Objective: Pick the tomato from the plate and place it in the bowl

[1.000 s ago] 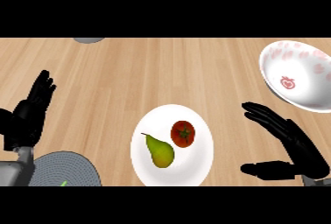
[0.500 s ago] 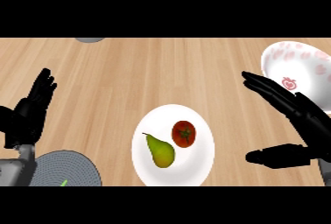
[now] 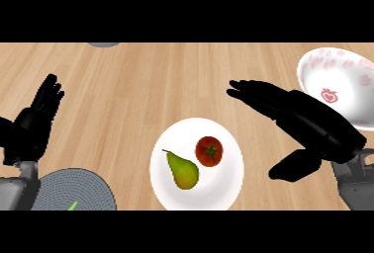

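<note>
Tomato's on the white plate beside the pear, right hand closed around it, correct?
No. Head view: the right hand is open, apart from the tomato, holding nothing. The tomato does sit on the white plate beside the pear.

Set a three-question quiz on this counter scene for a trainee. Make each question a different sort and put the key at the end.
1. Multiple choice: what lies beside the tomato on the plate? A banana, B pear, C lemon.
2. True or false: the right hand is curled round the tomato.
3. Fill the gap: the bowl stands at the view's upper ____ edge.

Key
1. B.
2. False: the right hand is open and apart from the tomato, which lies on the plate.
3. Right.
</note>
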Robot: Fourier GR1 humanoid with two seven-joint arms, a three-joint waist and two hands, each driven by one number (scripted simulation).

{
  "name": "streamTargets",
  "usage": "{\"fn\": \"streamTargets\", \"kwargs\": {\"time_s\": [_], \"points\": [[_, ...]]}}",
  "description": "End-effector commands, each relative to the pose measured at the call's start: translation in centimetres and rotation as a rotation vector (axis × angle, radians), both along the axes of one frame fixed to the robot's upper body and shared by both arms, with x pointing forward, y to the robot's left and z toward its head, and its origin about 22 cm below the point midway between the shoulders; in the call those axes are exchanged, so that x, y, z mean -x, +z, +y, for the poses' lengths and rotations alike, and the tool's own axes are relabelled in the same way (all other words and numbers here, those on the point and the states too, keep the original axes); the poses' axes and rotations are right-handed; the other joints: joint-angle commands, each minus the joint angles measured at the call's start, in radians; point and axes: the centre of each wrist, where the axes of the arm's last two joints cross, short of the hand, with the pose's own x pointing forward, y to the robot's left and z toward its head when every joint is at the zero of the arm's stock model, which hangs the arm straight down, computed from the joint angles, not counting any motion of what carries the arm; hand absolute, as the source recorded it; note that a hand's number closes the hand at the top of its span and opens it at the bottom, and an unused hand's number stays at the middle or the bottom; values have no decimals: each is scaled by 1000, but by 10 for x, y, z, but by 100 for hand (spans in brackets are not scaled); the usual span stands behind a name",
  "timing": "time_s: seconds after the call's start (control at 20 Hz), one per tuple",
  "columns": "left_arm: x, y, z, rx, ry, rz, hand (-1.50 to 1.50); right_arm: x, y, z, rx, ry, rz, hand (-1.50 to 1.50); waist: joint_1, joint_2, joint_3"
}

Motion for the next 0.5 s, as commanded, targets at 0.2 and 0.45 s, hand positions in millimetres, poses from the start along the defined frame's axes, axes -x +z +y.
{"fn": "streamTargets", "kwargs": {"time_s": [0.2,0.45], "points": [[-5,-7,-10,7,12,-7,0,-31,-11,53,207,78,134,-150,-1,3,1],[7,-9,-12,-2,-7,11,0,-24,-23,71,371,77,190,-150,-6,0,1]]}}
